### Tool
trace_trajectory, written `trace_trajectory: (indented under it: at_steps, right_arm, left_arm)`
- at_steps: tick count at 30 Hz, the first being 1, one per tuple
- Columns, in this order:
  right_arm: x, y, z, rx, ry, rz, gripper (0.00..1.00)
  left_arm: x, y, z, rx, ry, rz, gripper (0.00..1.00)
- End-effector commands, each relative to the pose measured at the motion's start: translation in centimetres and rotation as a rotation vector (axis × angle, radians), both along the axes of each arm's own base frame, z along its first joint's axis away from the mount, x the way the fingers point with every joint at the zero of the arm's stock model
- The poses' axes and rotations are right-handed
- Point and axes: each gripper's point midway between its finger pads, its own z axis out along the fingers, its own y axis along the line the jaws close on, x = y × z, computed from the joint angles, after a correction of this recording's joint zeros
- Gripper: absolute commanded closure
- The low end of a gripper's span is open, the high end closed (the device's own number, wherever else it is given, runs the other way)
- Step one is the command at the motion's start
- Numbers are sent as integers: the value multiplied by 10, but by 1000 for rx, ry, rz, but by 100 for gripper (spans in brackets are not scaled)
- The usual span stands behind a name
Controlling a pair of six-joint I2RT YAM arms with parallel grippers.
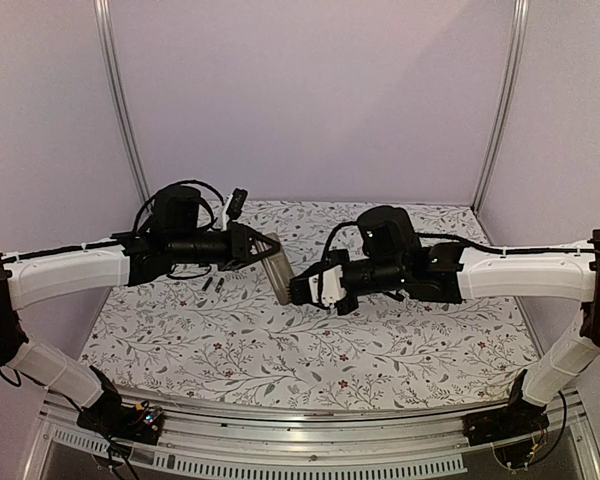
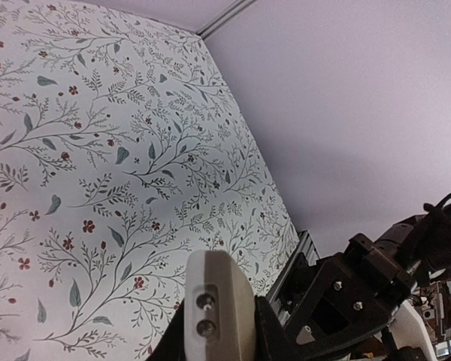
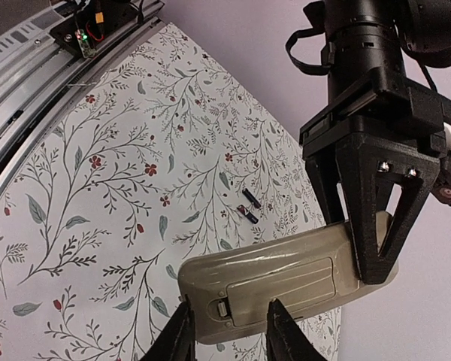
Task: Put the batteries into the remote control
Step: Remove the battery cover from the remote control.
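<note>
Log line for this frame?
left gripper: shut on remote control, airborne | right gripper: at its other end, grip unclear | batteries: on table

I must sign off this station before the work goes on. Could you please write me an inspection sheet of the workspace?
Surface: floral cloth covers the table and lies flat.
Job's things: remote control is held in the air, tan back up, and its battery cover looks closed. Two batteries lie side by side on the cloth.
Clutter: nothing seen.
Grippers: left gripper has its jaws clamped on one end of the remote. Right gripper has its jaws apart at the remote's back, near the cover latch.
Cables: black cables loop over both wrists.
Surroundings: lilac walls, metal posts, rail at the near edge.
</note>
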Motion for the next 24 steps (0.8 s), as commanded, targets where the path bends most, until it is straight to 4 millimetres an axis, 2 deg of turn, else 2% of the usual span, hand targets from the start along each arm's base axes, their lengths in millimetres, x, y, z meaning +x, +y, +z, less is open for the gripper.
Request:
trace_trajectory:
  at_steps: [1, 9, 24]
  right_arm:
    - [5, 1, -7, -31, -18, -23, 71]
    - [11, 2, -16, -54, -25, -43, 74]
    - [19, 11, -4, -13, -41, -59, 76]
  left_arm:
    - [-2, -2, 12, -35, -23, -22, 100]
    - [-4, -5, 11, -37, -19, -33, 100]
    - [-6, -11, 13, -40, -22, -54, 100]
